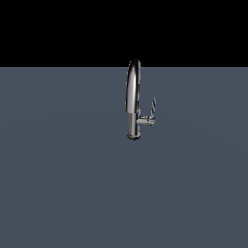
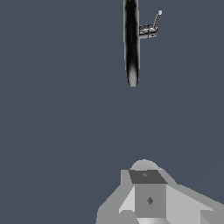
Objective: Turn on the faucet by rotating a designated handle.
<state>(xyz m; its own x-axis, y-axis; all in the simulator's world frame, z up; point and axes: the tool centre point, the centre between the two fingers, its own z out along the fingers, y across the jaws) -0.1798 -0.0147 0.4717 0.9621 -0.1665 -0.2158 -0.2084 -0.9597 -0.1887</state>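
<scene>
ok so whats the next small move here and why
Probably carry the gripper toward the handle. In the wrist view the faucet and its lever sit well ahead of the gripper, with nothing but bare floor between, so nothing is touched yet. I cannot tell how the jaws stand.

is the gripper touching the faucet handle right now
No. In the wrist view the gripper sits well apart from the handle on the faucet, with bare floor between them.
</scene>
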